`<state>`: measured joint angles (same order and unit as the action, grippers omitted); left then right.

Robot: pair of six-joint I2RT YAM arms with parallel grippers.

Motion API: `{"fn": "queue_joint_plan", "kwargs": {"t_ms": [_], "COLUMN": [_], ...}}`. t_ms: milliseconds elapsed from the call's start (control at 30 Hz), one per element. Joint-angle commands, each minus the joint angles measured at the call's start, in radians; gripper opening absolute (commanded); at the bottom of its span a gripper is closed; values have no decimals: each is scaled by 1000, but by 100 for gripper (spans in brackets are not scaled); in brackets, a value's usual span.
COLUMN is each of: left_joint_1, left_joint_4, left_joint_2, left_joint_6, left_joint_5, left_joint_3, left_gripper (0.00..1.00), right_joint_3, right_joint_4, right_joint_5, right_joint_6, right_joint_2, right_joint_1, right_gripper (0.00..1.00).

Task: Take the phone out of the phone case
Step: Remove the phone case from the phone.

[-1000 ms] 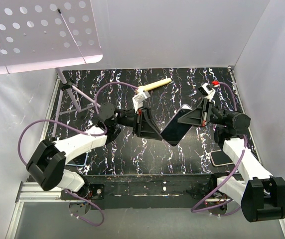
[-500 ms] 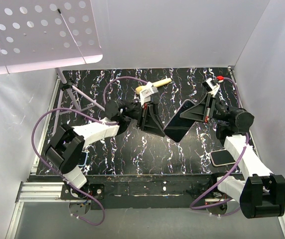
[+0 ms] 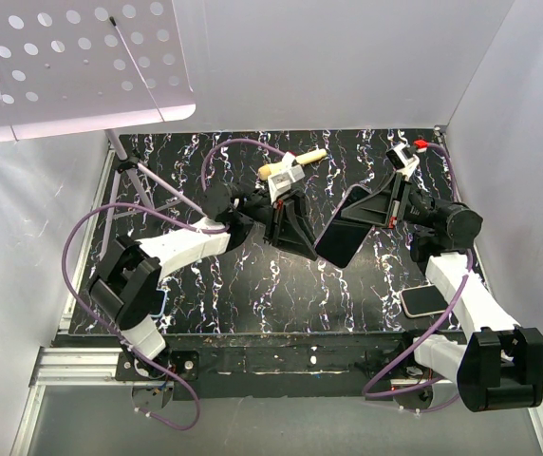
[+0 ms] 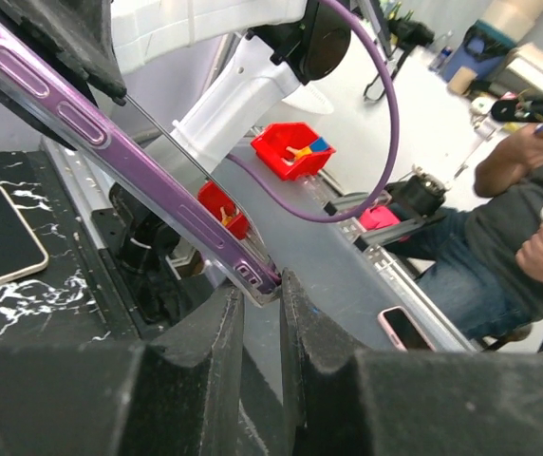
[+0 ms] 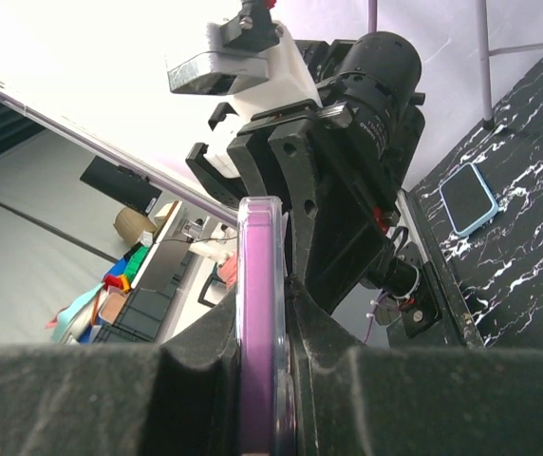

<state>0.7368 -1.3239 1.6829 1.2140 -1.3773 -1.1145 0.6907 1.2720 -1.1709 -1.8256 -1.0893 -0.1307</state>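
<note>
A purple phone (image 3: 343, 228) in a clear phone case is held in the air over the middle of the table, tilted, between both arms. My left gripper (image 3: 306, 249) comes from the left, shut on the lower corner. In the left wrist view the clear phone case corner (image 4: 252, 282) sits pinched between the tips of my left gripper (image 4: 262, 293). My right gripper (image 3: 374, 211) holds the upper end. The right wrist view shows the phone (image 5: 262, 285) edge-on, with my right gripper (image 5: 264, 328) shut across its thickness.
A light-cased phone (image 3: 423, 300) lies on the marbled table by the right arm, and a blue-cased phone (image 3: 158, 304) lies by the left arm. A wooden-handled tool (image 3: 300, 160) rests at the back. A perforated stand (image 3: 72, 66) and its legs (image 3: 143, 185) occupy the back left.
Both grippers have carried the phone a little toward the back of the table. The left arm has swung its elbow in.
</note>
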Motion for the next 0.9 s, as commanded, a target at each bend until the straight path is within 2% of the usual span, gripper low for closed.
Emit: {"fn": "queue_joint_plan", "kwargs": {"t_ms": [0, 67, 200, 233, 300, 367, 400, 467, 567, 667, 767, 867], "left_joint_1": [-8, -8, -13, -22, -30, -31, -31, -31, -37, -36, -30, 21], "left_joint_4": [262, 301, 241, 268, 389, 557, 648, 777, 847, 972, 1191, 1396], "left_joint_2": [6, 1, -5, -9, -14, -37, -51, -69, -84, -109, -161, -209], "left_joint_6": [-381, -432, -471, -505, -589, -730, -848, -944, -959, -920, -826, -788], "left_joint_5": [122, 129, 145, 153, 159, 190, 208, 236, 303, 510, 876, 1101], "left_joint_3": [-1, -5, 13, 10, -17, -36, -47, -67, -82, -93, -68, -51], "left_gripper": [0, 0, 0, 0, 0, 0, 0, 0, 0, 0, 0, 0], "right_joint_3": [89, 105, 124, 124, 112, 95, 89, 84, 84, 96, 79, 47], "right_joint_4": [336, 336, 334, 333, 336, 333, 334, 329, 325, 300, 178, 57], "right_joint_5": [168, 185, 203, 208, 215, 220, 226, 218, 229, 231, 244, 295], "right_joint_6": [-466, -477, -506, -512, -520, -520, -523, -515, -511, -491, -378, -252], "right_joint_2": [40, 35, 31, 29, 29, 28, 28, 28, 28, 31, 69, 117], "right_joint_1": [-83, -87, -106, -109, -110, -110, -112, -112, -115, -116, -116, -116], "right_gripper": [1, 1, 1, 1, 1, 1, 1, 1, 1, 1, 1, 1]}}
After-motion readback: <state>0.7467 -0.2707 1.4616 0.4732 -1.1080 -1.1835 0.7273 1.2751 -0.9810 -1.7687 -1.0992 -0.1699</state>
